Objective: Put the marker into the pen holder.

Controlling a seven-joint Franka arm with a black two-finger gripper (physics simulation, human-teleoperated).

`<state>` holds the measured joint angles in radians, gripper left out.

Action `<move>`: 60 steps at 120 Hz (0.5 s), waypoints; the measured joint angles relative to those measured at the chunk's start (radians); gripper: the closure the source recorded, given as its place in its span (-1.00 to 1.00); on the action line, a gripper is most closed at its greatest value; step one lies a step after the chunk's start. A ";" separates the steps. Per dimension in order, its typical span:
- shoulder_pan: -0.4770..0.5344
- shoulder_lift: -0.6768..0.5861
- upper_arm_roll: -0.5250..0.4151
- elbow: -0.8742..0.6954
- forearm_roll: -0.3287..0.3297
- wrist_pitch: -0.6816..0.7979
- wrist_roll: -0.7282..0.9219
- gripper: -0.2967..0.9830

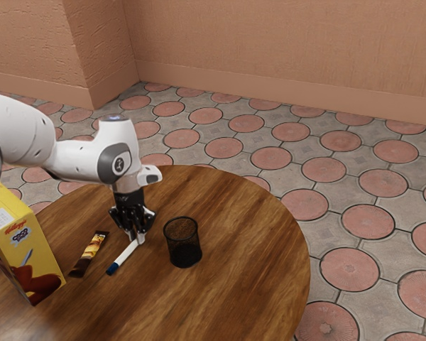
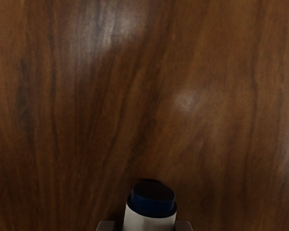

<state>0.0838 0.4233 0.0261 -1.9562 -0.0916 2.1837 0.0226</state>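
Gripping the marker (image 1: 126,256) near one end, with fingers (image 2: 184,226) closed to its width, at or just above the table (image 1: 248,291) beside the pen holder (image 1: 184,253), seemingly finishing the grasp and leaving lifting, carrying and inserting.

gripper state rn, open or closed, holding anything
Gripper: down at the marker, closed on it.
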 joint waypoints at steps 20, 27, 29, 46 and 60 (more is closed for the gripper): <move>0.001 0.002 -0.001 0.000 0.001 0.002 -0.004 0.50; 0.001 0.002 0.000 0.000 0.002 0.003 -0.006 0.53; 0.001 0.002 0.000 0.000 0.002 0.003 -0.006 0.53; 0.001 0.002 -0.001 0.000 0.006 0.003 -0.012 0.58; -0.011 -0.041 -0.002 0.005 0.010 -0.018 -0.018 0.60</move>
<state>0.0730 0.3825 0.0237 -1.9511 -0.0820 2.1653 0.0045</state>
